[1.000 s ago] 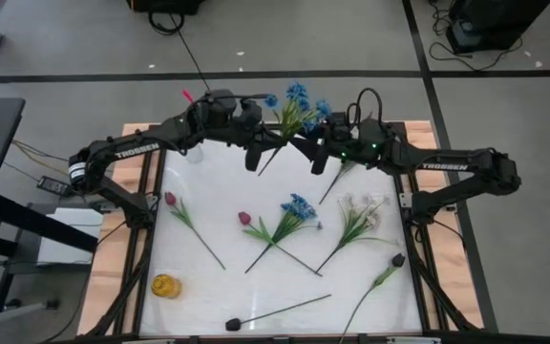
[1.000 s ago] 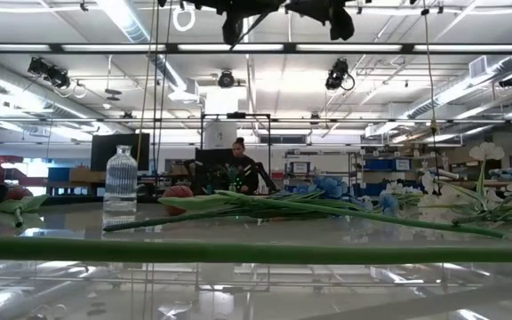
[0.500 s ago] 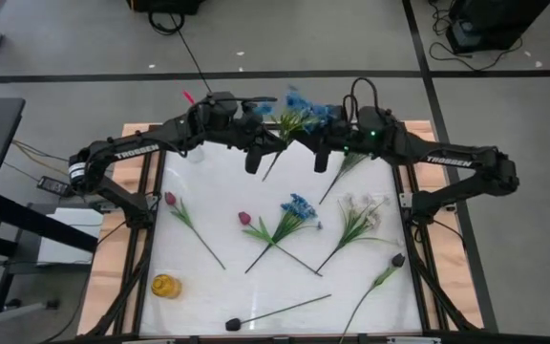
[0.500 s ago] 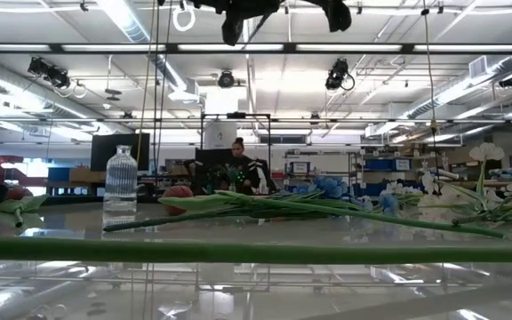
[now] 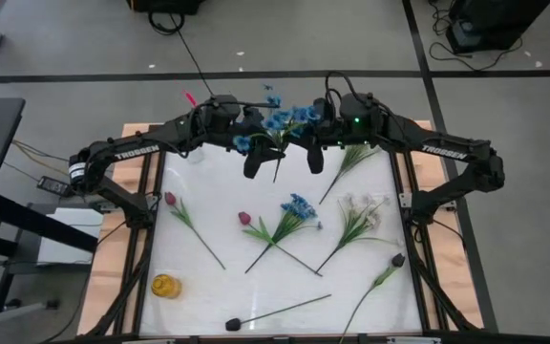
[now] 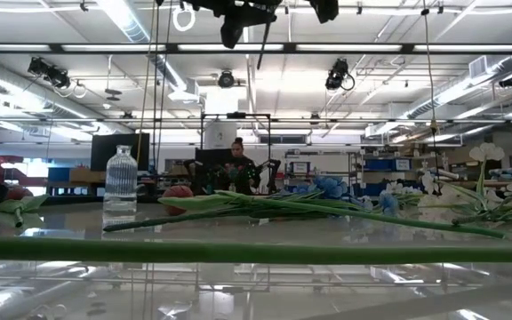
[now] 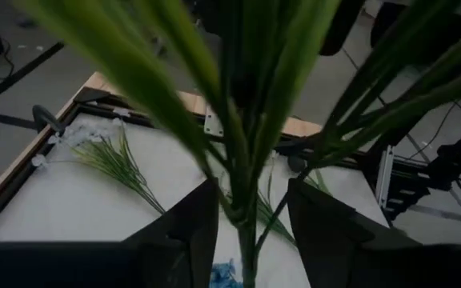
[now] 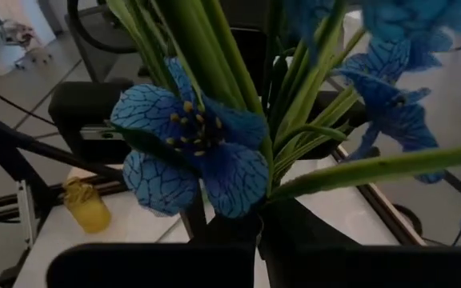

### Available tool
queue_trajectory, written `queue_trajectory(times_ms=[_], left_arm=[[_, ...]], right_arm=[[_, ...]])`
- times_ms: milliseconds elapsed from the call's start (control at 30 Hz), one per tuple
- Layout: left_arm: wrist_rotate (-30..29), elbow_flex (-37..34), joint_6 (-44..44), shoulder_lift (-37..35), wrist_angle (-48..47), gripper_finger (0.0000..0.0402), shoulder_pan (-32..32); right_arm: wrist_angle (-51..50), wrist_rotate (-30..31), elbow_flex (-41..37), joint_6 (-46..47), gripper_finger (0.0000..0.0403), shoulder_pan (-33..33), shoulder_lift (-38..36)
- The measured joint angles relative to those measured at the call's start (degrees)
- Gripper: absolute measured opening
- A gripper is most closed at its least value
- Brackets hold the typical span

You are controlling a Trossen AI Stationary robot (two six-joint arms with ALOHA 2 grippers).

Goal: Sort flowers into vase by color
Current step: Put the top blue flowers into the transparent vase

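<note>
Two fingers pinching blue flower, left fingers astride stem

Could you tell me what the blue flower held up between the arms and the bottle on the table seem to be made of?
Blue flower: probably fabric petals, matte, with printed dark veins; its stem looks like smooth green plastic. Bottle: clear ribbed glass or plastic, since the room shows through it; which one, the look leaves open.

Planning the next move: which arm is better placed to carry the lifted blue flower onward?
Right: the right claw is shut on the blue flower stem, while the left claw has its jaws apart around the stem.
</note>
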Motion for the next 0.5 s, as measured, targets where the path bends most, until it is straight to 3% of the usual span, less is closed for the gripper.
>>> queue_trajectory(times_ms=[100,300,500], left_arm=[[0.0,0.0,0.5,0.0,0.0,0.0127,-0.3],[0.0,0.0,3.0,0.0,-0.3,0.0017,-0.2],[-1.8,0.0,5.5,0.0,0.1,0.001,-0.3]], right_arm=[[-0.5,0.0,0.1,-0.5,0.0011,0.0,0.0],[-2.0,-2.8,0.1,-1.4,0.0016,0.0,-0.1],[-6.0,-2.5,0.1,-0.3,0.0084,0.2,-0.8]])
